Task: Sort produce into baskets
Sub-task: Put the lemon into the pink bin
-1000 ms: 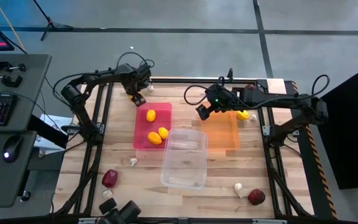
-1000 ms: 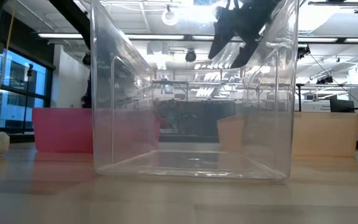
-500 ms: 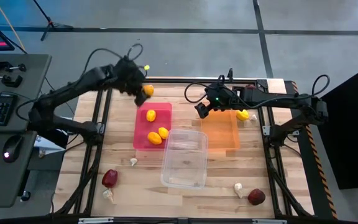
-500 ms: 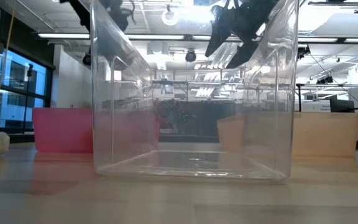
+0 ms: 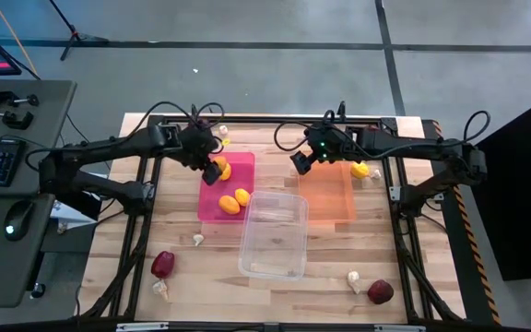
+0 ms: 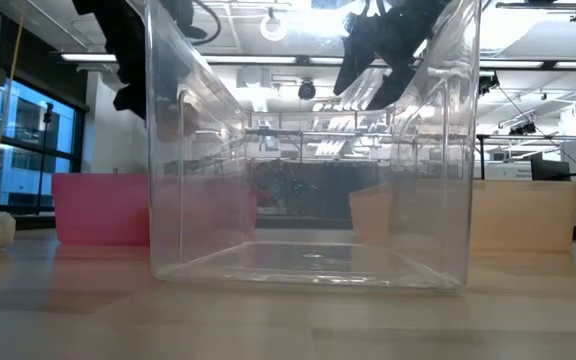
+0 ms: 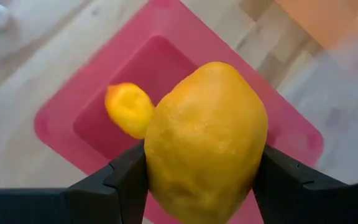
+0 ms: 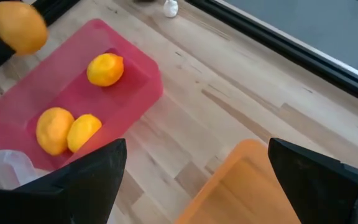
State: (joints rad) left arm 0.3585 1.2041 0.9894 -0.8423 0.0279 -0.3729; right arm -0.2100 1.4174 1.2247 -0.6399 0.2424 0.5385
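I see the pink basket [image 5: 226, 189] holding two lemons [image 5: 234, 200] and a larger orange-yellow fruit. My left gripper [image 5: 212, 170] hangs above its far end, clamped on another large orange-yellow fruit. My right gripper [image 5: 299, 163], fingers spread wide, waits beside the orange basket [image 5: 327, 195].

pink bin [image 5: 212, 196] crowded, orange bin [image 5: 330, 198] open

Grey floor [image 5: 275, 23] — ceiling lights [image 6: 273, 25].
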